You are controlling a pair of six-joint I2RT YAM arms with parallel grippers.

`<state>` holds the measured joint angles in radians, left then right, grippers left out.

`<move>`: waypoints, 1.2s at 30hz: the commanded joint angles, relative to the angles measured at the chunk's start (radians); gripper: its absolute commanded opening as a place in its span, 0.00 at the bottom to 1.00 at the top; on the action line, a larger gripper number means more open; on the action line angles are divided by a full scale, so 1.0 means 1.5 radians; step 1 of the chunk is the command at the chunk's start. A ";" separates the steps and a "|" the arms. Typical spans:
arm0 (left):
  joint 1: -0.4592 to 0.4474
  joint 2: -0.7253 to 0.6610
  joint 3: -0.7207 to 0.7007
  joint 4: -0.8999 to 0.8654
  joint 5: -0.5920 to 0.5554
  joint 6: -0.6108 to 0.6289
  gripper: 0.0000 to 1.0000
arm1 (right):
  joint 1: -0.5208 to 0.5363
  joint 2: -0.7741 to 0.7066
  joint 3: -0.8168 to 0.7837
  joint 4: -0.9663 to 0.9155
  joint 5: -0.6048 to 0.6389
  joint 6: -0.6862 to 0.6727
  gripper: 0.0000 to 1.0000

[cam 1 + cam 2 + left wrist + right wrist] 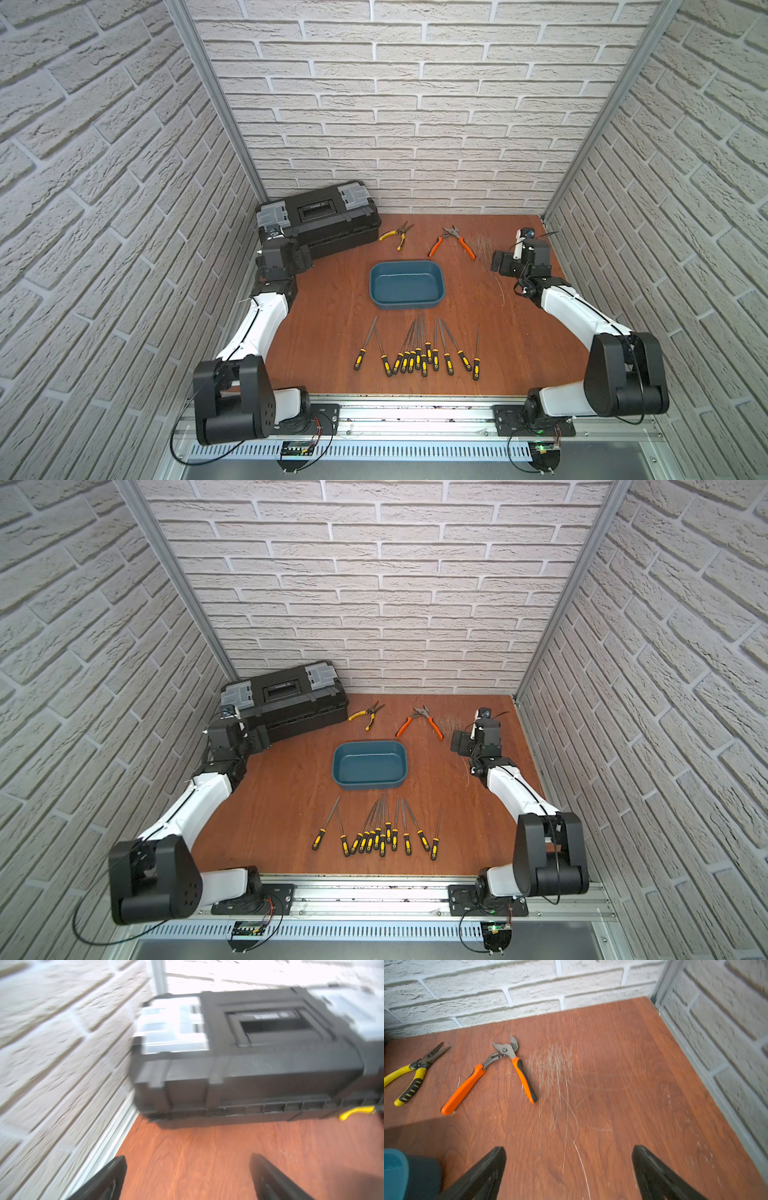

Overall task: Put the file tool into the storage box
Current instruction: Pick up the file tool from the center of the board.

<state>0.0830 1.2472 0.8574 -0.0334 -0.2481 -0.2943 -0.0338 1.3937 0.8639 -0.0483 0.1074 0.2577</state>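
The storage box (406,286) (369,766), a shallow teal tub, stands empty mid-table; one corner of it (394,1172) shows in the right wrist view. Several file tools with yellow-and-black handles (418,357) (388,831) lie side by side in front of it, tips toward the tub. My left gripper (304,258) (188,1159) hovers open over bare wood beside the black toolbox. To the right of the tub my right gripper (498,262) (569,1151) is open too, with only scratched table between its fingers. Neither gripper touches a file.
A black toolbox (320,216) (249,1064) with grey latches fills the back left corner. Yellow pliers (397,235) (411,1076) and orange pliers (453,243) (488,1076) lie behind the tub. Brick walls close in the left, right and back sides.
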 commanded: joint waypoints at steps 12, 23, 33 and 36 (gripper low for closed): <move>-0.045 0.024 0.153 -0.353 0.121 -0.199 0.98 | -0.006 -0.282 -0.048 -0.339 -0.118 0.162 0.99; -0.226 0.033 0.188 -0.450 0.111 -0.242 0.98 | 0.022 -0.498 -0.085 -0.564 -0.147 0.248 0.94; -0.334 0.057 0.220 -0.459 0.111 -0.255 0.98 | 0.101 -0.489 -0.050 -0.656 -0.122 0.311 0.83; -0.348 0.056 0.223 -0.459 0.112 -0.259 0.98 | 0.168 -0.453 -0.041 -0.642 -0.086 0.343 0.82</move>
<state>-0.4248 1.3342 1.1656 -0.7174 -0.0818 -0.6704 0.1528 0.6823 0.7727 -1.0183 -0.0715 0.7132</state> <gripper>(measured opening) 0.983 0.825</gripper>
